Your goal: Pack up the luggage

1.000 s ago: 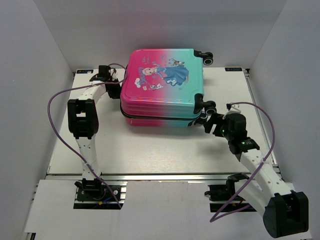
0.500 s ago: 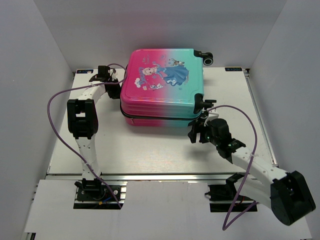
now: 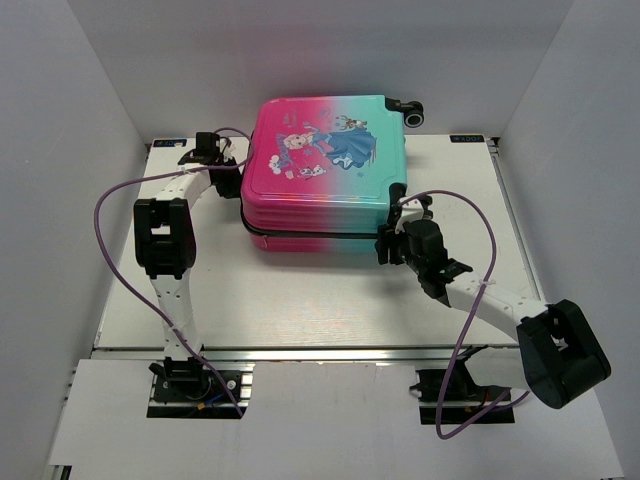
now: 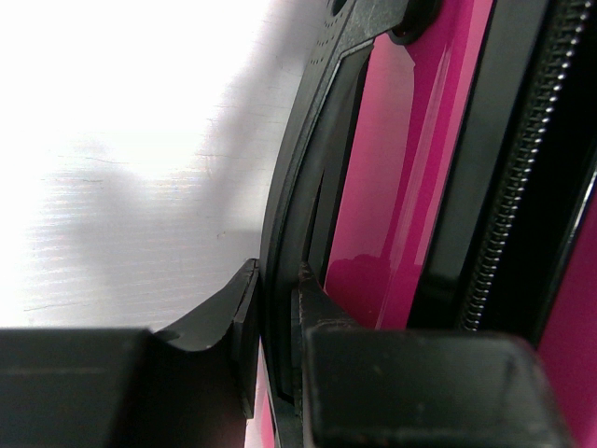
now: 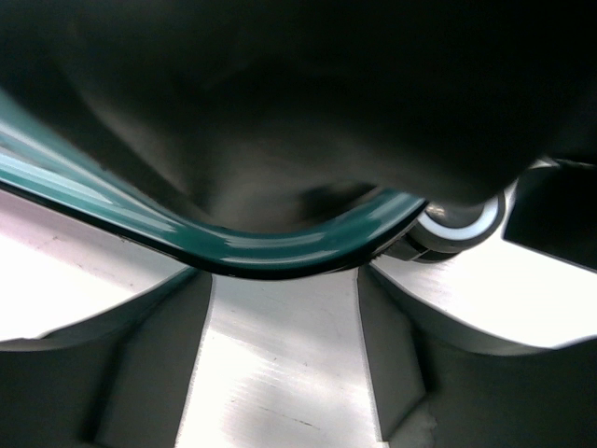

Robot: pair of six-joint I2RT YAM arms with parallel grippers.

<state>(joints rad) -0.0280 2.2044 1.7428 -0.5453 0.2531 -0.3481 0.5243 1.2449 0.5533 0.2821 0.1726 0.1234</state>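
Observation:
The luggage (image 3: 325, 160) lies flat and closed at the back middle of the table, pink on the left, teal on the right. My left gripper (image 3: 232, 165) is at its left side. In the left wrist view my left gripper (image 4: 275, 322) is shut on the black trim beside the pink shell (image 4: 410, 187). My right gripper (image 3: 390, 243) is at the front right corner of the luggage. In the right wrist view my right gripper (image 5: 284, 289) is open, with the teal corner edge (image 5: 270, 247) just ahead of the fingers and nothing held.
A black wheel (image 3: 413, 113) sticks out at the luggage's back right corner, and another wheel (image 5: 457, 227) sits right of my right fingers. White walls enclose the white table (image 3: 300, 300) on three sides. Purple cables loop off both arms.
My right gripper has swung left from beside the front right wheel to the luggage's front right corner. The luggage has shifted slightly towards the back. The left arm has not moved.

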